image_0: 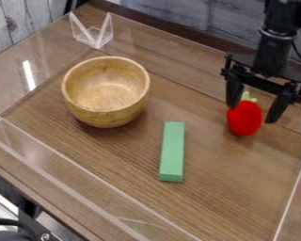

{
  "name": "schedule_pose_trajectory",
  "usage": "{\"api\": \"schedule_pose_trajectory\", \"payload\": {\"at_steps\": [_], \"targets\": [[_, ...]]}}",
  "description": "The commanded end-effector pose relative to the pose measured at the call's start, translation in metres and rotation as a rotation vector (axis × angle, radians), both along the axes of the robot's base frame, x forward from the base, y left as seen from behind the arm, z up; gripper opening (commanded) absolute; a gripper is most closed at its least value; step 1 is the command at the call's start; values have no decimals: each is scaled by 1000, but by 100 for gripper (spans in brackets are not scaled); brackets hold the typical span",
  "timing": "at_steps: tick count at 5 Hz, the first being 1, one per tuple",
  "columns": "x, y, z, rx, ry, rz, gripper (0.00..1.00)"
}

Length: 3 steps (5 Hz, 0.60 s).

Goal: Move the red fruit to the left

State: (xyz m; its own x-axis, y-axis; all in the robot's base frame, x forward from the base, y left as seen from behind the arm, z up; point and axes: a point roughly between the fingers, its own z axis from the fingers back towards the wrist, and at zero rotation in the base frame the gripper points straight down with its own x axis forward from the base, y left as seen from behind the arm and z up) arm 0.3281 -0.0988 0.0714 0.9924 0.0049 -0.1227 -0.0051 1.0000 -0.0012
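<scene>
The red fruit (245,118) is a small red strawberry-like toy with a green top, standing on the wooden table at the right. My black gripper (260,101) hangs straight down over it, open, with one finger (236,90) to its left and the other to its right. The fingertips reach about the height of the fruit's top, and I cannot tell whether they touch it. Nothing is held.
A wooden bowl (106,90) stands at the left-centre. A long flat green block (175,151) lies in the middle near the front. Clear acrylic walls (292,202) run around the table's edges, with a clear stand (90,30) at the back left.
</scene>
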Motion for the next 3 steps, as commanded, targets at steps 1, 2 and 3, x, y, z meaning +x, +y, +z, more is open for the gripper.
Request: {"api": "schedule_pose_trajectory", "payload": {"at_steps": [1,2,3], "targets": [[13,-7,14,-2,-65,1,100],[15,-8,11,8,-67,10,100],[18,-7,9,20,-70,17,100]]}}
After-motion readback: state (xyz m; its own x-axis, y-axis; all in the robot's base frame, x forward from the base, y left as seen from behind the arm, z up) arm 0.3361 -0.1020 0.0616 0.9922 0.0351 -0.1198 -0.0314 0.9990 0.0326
